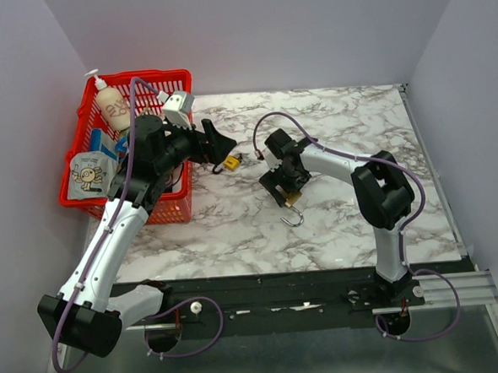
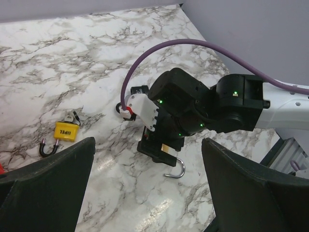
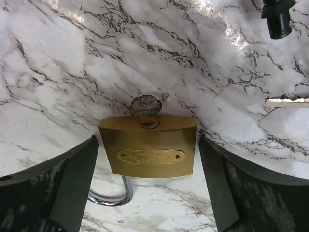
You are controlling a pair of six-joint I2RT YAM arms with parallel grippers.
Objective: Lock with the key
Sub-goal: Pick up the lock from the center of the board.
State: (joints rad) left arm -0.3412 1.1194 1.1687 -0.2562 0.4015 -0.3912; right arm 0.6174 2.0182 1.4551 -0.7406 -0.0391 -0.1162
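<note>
A brass padlock (image 3: pixel 147 147) lies flat on the marble table (image 1: pixel 338 122), a silver key (image 3: pixel 146 106) pushed into its keyhole. Its steel shackle (image 3: pixel 112 195) is swung open and pokes out below the body (image 1: pixel 294 219). My right gripper (image 3: pixel 148 180) is low over the lock and open, one finger on each side of the brass body with a small gap at both sides. My left gripper (image 1: pixel 221 146) is open and holds nothing, hovering to the left and looking at the right gripper (image 2: pixel 161 150) and the shackle (image 2: pixel 177 170).
A small yellow padlock (image 2: pixel 66 131) with a dark shackle lies on the marble under the left gripper. A red basket (image 1: pixel 141 79) holding a soap bottle and packets stands at the back left. Walls close in the table on three sides.
</note>
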